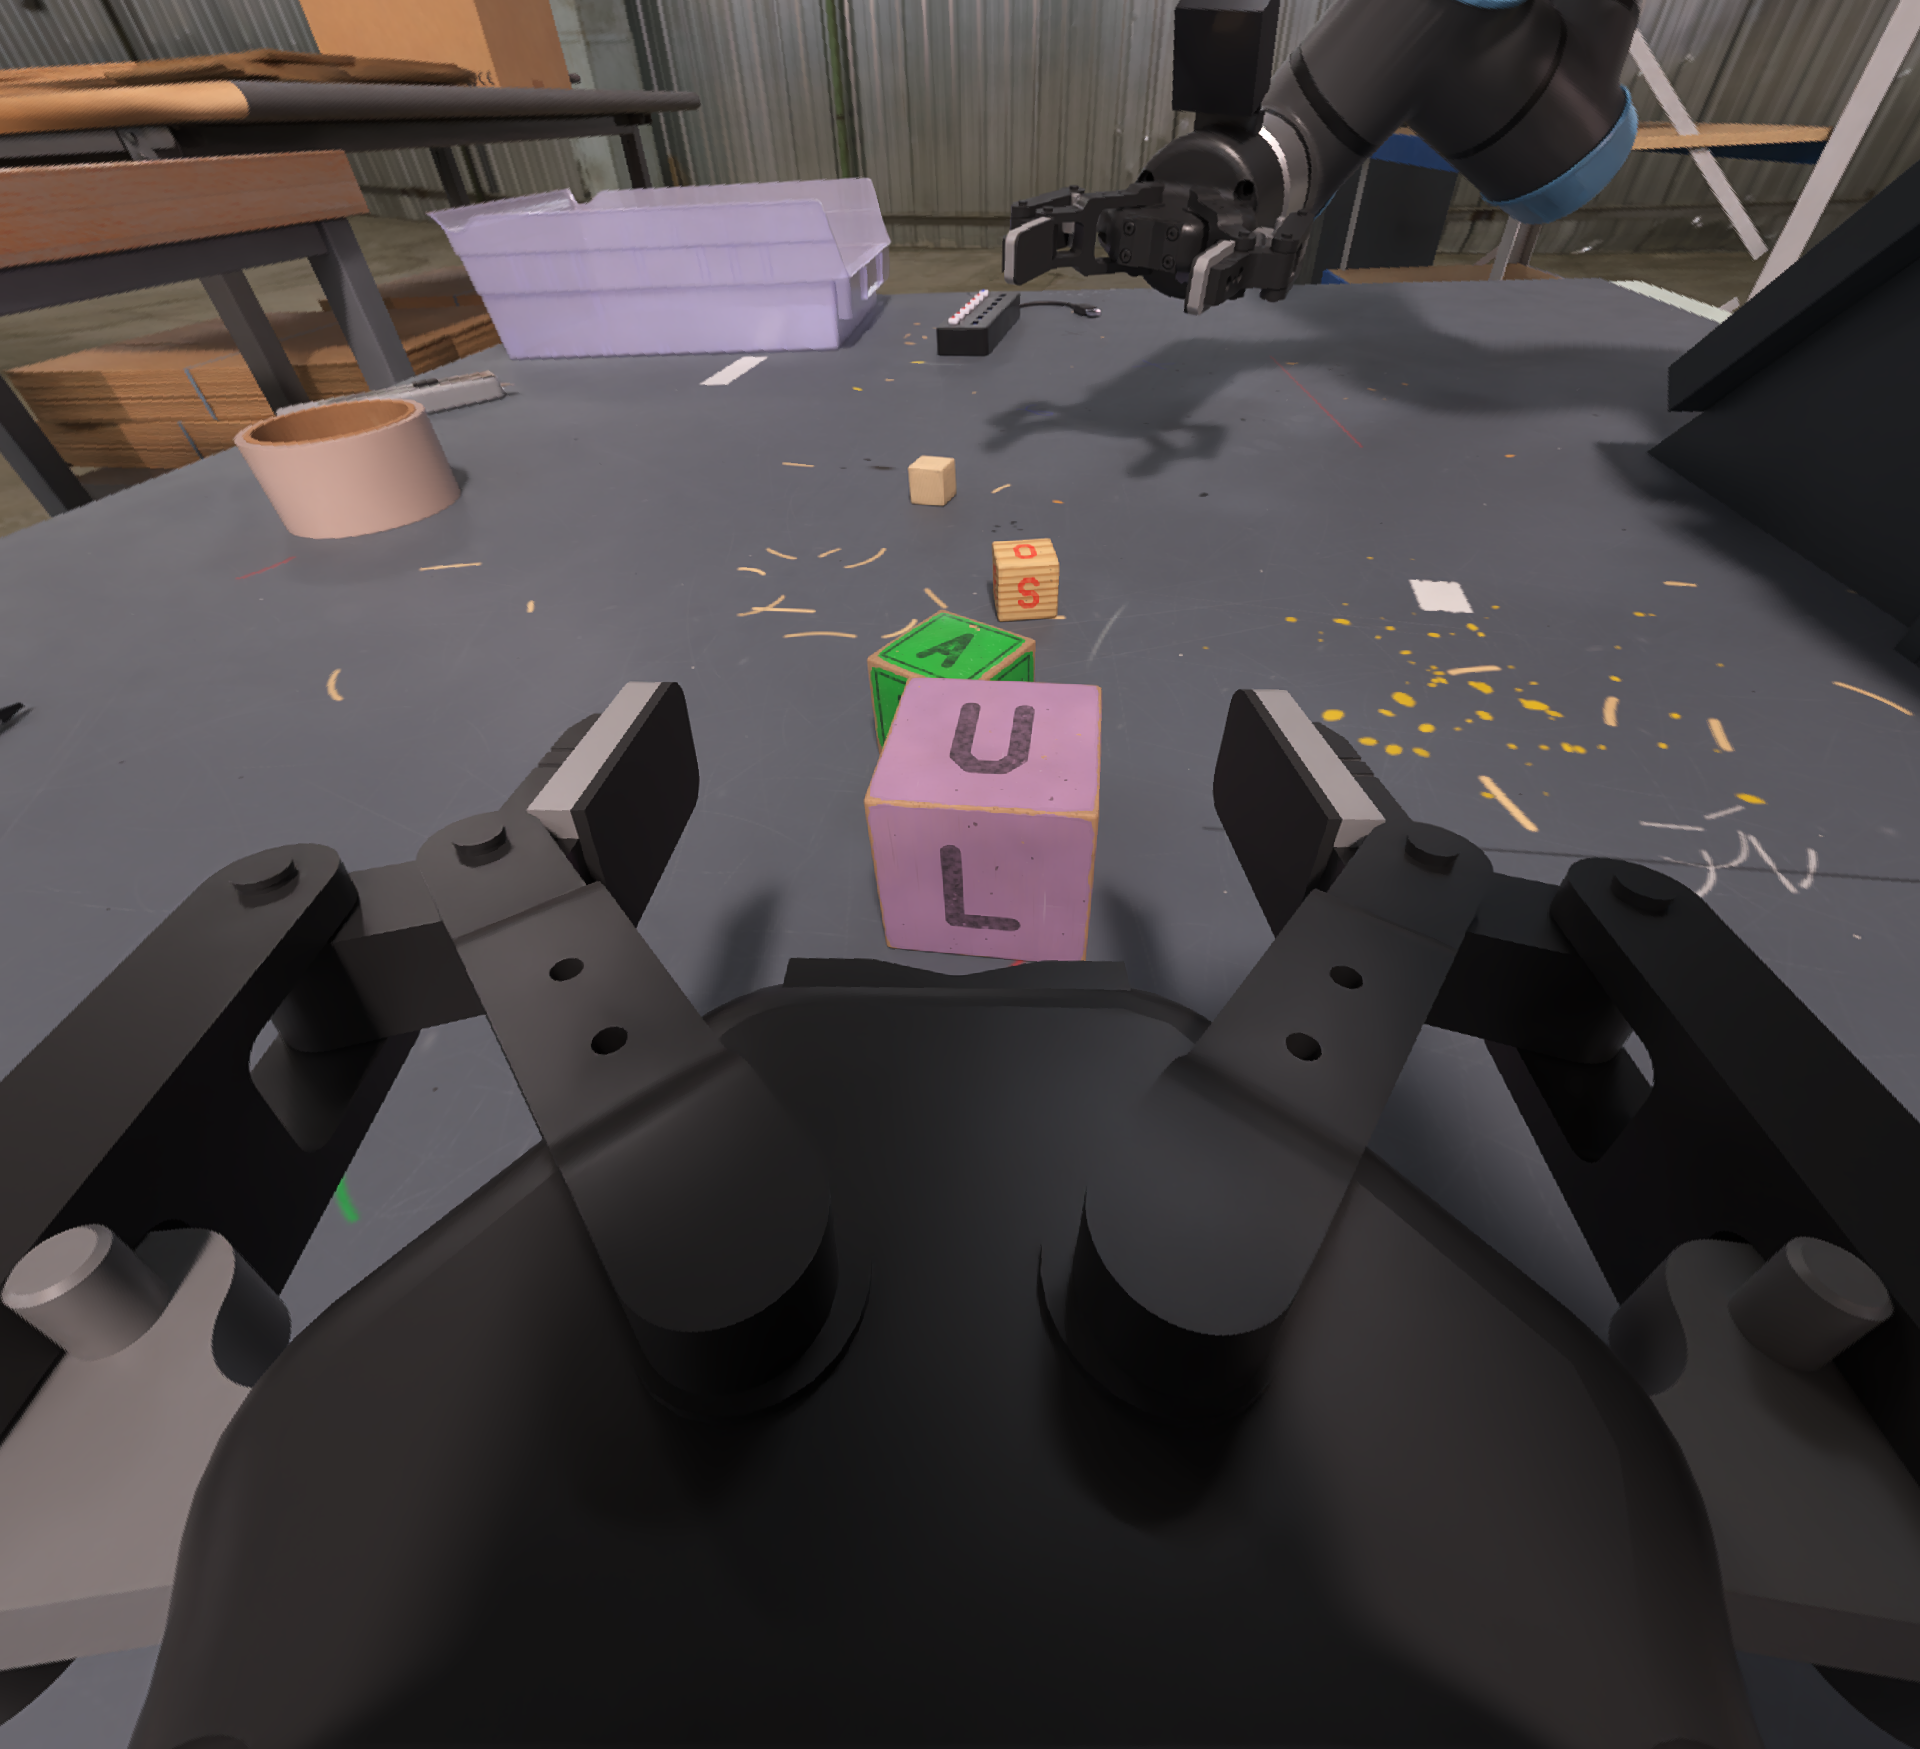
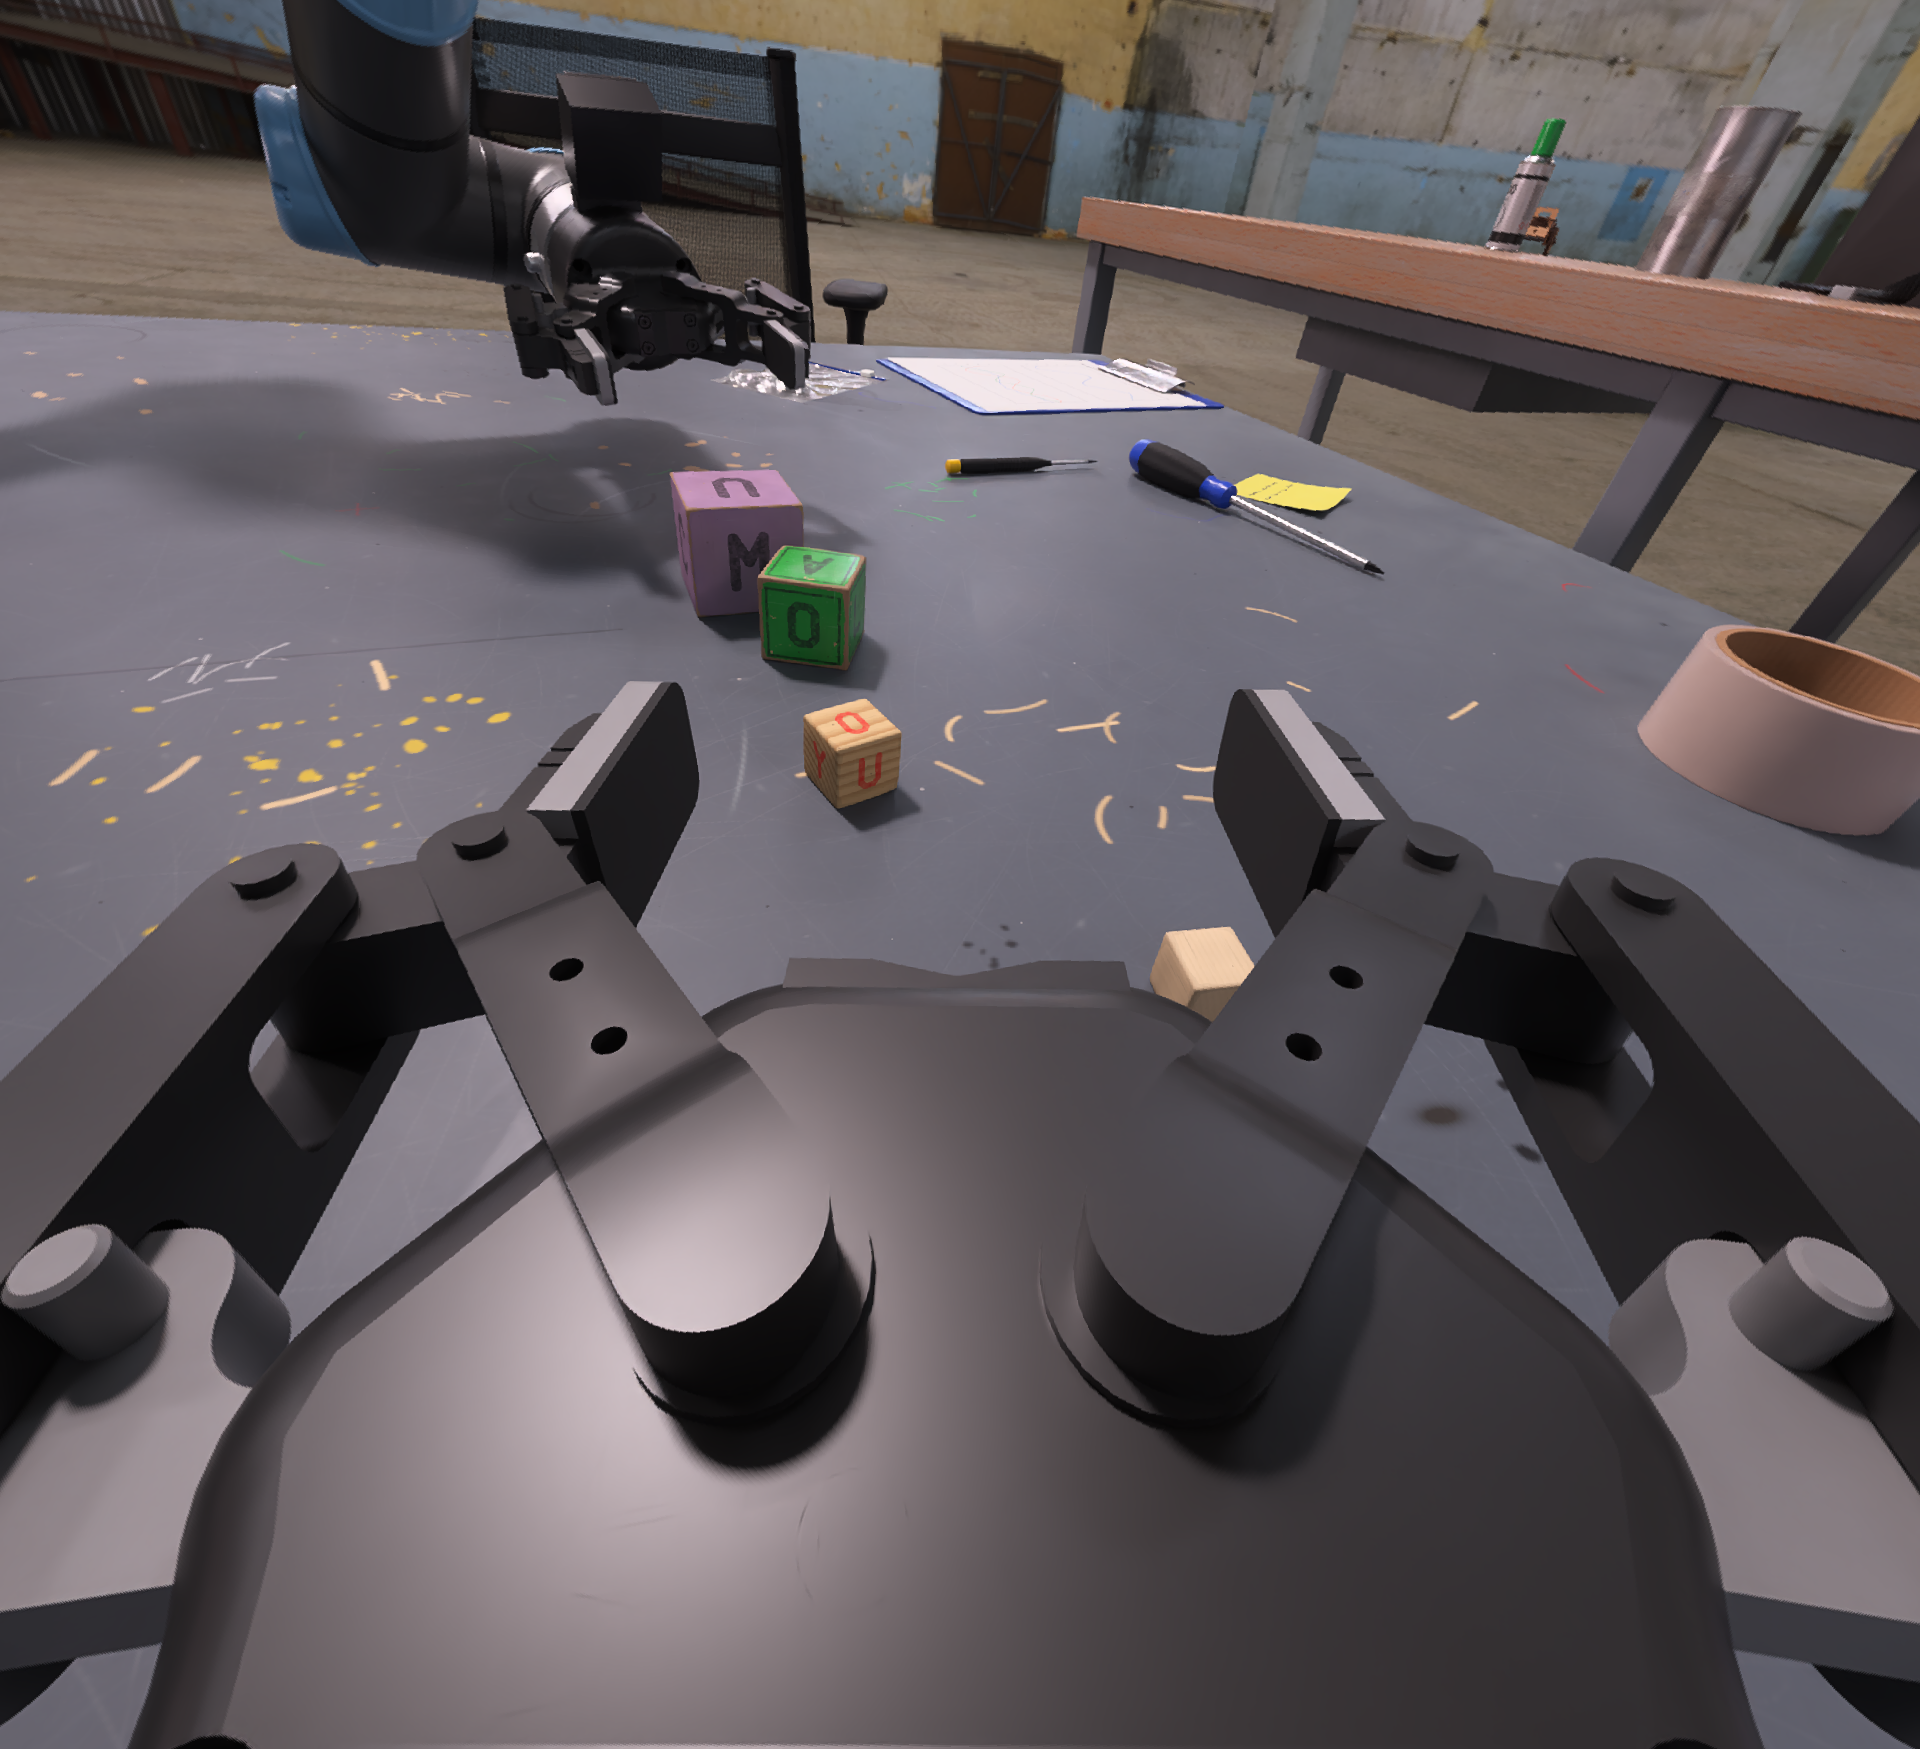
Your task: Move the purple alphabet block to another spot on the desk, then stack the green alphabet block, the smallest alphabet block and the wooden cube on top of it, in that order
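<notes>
Your left gripper (image 1: 956, 764) hangs spread wide above the desk (image 1: 416, 764), its fingers either side of the purple block (image 1: 982, 816) without touching it, pinching nothing. The green block (image 1: 951, 655) sits just behind the purple one, so close the two may touch; from the right wrist view it stands in front of the purple block's (image 2: 732, 541) corner and hides part of one face. Beyond the green block (image 2: 812, 608) comes the small block (image 1: 1025, 577), tan with red marks, then the plain cube (image 1: 931, 480), well apart and farther down the desk. Your right gripper (image 2: 956, 764) is also spread and empty, held above the desk with the small block (image 2: 852, 752) ahead between its fingers and the cube (image 2: 1200, 970) low beside its right finger, partly hidden by it. Around the row lie a tape roll (image 1: 348, 468), a pale lilac bin (image 1: 665, 271) and a black power strip (image 1: 977, 323) at the far edge. On the other side lie a blue-handled screwdriver (image 2: 1236, 494), a smaller black one (image 2: 1013, 465), a yellow note (image 2: 1294, 492) and a clipboard (image 2: 1044, 385). Shavings and yellow specks litter the desk.
</notes>
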`<state>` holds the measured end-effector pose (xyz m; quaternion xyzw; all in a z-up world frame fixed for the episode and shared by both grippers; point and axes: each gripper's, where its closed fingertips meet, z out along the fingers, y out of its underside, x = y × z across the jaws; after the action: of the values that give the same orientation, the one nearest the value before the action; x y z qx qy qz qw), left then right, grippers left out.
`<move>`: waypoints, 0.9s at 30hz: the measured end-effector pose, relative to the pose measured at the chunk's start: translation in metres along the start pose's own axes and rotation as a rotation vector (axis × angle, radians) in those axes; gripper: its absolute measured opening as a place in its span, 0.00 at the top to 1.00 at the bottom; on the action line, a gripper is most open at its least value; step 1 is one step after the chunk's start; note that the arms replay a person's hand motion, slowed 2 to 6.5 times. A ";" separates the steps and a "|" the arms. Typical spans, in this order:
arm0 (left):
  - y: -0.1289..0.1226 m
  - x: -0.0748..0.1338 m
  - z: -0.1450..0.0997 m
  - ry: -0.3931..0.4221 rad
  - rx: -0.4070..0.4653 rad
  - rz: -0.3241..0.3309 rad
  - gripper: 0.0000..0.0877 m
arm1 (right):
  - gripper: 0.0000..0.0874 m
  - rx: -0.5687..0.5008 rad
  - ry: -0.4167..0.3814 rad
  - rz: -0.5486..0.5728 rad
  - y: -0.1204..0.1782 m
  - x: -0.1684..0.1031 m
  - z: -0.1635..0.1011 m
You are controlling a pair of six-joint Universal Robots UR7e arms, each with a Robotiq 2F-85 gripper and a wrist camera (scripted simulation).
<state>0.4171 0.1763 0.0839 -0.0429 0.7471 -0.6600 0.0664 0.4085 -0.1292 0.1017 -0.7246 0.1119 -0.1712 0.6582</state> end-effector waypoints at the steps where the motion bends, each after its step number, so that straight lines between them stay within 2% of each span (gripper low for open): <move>1: 0.000 0.000 0.000 0.003 -0.004 -0.003 0.03 | 0.02 -0.001 -0.001 0.000 0.000 0.000 0.000; 7: 0.004 0.002 0.002 0.016 -0.037 -0.020 0.03 | 0.02 -0.008 -0.009 0.003 0.001 -0.001 0.001; 11: 0.009 0.003 0.004 0.023 -0.090 -0.030 0.03 | 0.02 -0.014 -0.010 0.003 0.002 -0.001 0.001; 20: 0.027 0.000 0.005 -0.001 -0.339 -0.040 0.03 | 0.02 -0.019 -0.009 0.008 0.002 0.000 0.002; 27: 0.030 -0.001 0.005 -0.015 -0.508 -0.062 0.03 | 0.02 -0.007 -0.005 0.013 0.001 0.001 0.001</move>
<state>0.4201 0.1749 0.0538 -0.0859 0.8868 -0.4524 0.0388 0.4095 -0.1289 0.1007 -0.7266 0.1156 -0.1647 0.6569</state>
